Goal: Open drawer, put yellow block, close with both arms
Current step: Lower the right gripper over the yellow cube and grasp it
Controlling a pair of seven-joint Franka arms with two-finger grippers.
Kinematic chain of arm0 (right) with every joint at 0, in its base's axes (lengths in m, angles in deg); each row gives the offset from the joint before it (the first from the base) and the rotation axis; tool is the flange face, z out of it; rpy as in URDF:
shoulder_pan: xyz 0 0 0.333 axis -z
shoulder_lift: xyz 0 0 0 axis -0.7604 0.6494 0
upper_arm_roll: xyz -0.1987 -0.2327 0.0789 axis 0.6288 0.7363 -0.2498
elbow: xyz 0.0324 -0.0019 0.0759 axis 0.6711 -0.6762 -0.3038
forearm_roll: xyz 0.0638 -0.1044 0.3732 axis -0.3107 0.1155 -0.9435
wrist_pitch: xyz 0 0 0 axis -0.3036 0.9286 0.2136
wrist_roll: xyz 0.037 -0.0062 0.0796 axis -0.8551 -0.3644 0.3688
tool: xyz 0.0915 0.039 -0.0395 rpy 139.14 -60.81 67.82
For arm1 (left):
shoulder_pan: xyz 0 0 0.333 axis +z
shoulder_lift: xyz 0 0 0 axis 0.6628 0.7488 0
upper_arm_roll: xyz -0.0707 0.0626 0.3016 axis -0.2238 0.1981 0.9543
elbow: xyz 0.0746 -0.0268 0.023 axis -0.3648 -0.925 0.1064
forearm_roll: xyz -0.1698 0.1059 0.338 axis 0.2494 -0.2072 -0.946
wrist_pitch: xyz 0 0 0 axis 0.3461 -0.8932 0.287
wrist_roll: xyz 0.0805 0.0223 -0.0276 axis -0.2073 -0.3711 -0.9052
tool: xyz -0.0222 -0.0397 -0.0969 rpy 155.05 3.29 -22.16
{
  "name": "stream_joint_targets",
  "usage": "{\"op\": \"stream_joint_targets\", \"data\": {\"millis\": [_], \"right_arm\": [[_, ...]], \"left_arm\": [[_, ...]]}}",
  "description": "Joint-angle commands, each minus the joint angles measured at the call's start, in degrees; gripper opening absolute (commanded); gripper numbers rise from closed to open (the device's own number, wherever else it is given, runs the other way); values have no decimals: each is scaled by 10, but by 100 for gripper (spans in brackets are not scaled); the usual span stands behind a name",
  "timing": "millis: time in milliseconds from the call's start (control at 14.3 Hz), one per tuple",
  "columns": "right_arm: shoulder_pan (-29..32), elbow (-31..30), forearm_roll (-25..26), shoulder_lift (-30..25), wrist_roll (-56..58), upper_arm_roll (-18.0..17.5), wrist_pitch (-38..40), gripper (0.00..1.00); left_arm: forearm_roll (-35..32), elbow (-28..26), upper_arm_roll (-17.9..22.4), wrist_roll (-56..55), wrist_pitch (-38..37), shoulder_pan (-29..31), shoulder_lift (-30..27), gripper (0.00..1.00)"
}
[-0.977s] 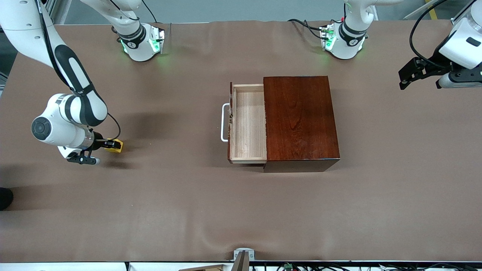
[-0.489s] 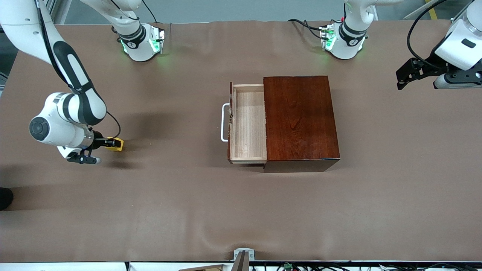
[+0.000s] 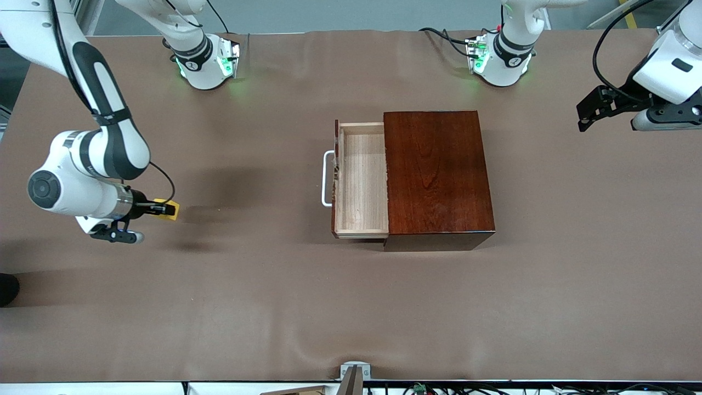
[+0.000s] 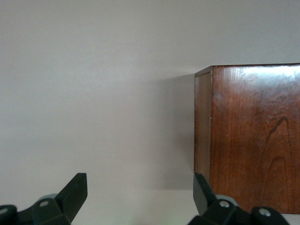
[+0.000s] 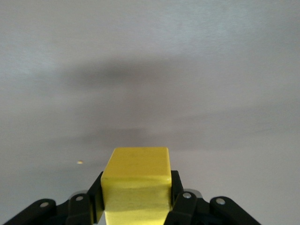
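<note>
Block [image 3: 170, 209] now lifted off the table near the right arm's end, pinched in right gripper [image 3: 164, 209]; drawer [image 3: 362, 181] open and empty, so carry comes next; left gripper [image 3: 586, 117] spread, parked by left-end edge.

The right arm [image 3: 104, 109] reaches down from its base at about eleven o'clock to the nine o'clock edge of the front view, where the right gripper [image 3: 159, 208] points toward three o'clock, its fingers [image 5: 180, 199] clamped on the yellow block [image 3: 171, 209]. The left arm [image 3: 672, 66] waits at two o'clock, with the left gripper [image 3: 586, 116] aloft, pointing toward nine o'clock, fingers [image 4: 75, 192] spread wide.
</note>
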Motion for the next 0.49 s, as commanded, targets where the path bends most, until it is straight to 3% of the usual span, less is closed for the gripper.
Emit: {"op": "stream_joint_targets", "data": {"millis": [0,419], "right_arm": [[-39,11,-7,-20,-83,2,25,0],[-124,90,-8,-19,-299,1,96,0]], "left_arm": [[8,3,-8,4,-3,11,0,100],[8,4,-8,4,-8,12,-7,100]]}}
